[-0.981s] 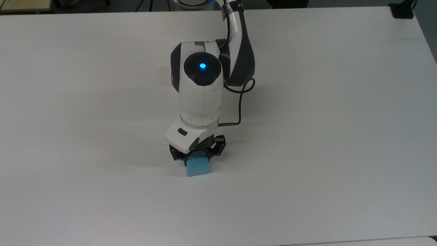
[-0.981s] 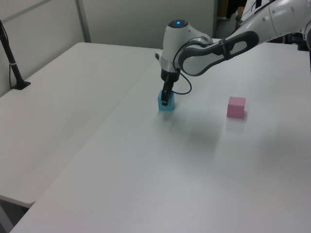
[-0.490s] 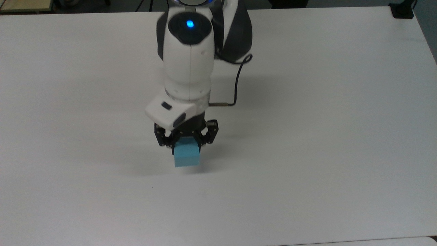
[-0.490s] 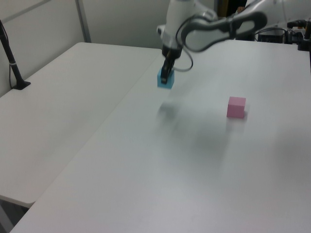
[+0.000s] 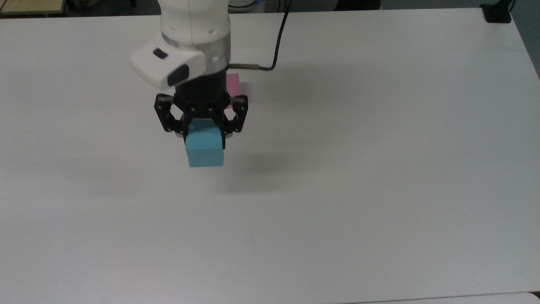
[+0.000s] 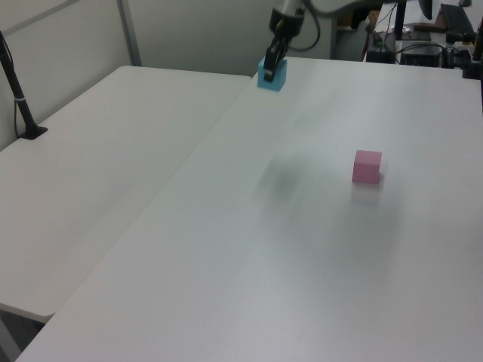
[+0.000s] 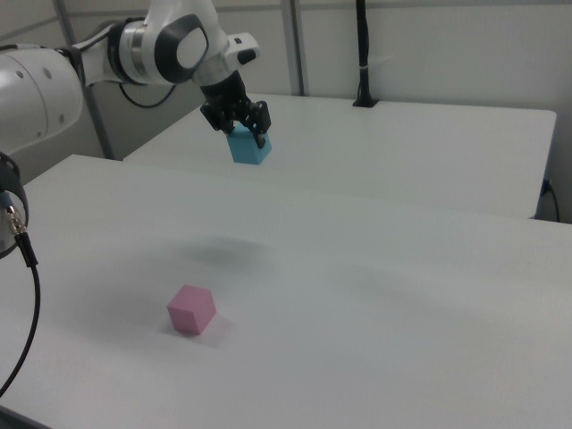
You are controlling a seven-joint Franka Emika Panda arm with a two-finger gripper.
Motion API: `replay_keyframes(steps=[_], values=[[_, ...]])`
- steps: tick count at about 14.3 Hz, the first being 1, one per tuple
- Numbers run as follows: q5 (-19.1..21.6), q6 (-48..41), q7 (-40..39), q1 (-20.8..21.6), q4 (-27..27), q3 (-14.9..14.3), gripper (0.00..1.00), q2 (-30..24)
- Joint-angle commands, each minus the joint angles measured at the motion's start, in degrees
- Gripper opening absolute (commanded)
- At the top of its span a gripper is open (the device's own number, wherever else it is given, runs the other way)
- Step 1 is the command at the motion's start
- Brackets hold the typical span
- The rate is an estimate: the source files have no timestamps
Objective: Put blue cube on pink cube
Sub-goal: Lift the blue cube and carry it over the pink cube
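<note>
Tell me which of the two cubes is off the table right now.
The blue cube: the gripper holds it in the air, its shadow on the table below. The pink cube sits on the table, untouched.

No readable text, label, brand, number or sign on any surface in these views.

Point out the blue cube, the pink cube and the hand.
blue cube (image 5: 204, 150), top view, front face.
pink cube (image 6: 367, 167), left view, near face.
hand (image 7: 239, 125), right view, between its fingertips.
</note>
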Motion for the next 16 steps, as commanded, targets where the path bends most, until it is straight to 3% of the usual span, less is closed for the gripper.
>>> replay_keyframes(steps=[1, 7, 12, 16], values=[[2.5, -1.6, -1.2, -0.2, -2.9, -0.5, 0.55, -3.3], [4.7, -6.9, -1.4, -1.2, -16.5, 0.6, 0.55, -17.9], [4.7, -11.1, -1.2, -1.8, -32.1, 2.6, 0.57, -33.5], [4.6, -12.2, -1.1, -1.7, -41.5, 4.4, 0.58, -42.0]])
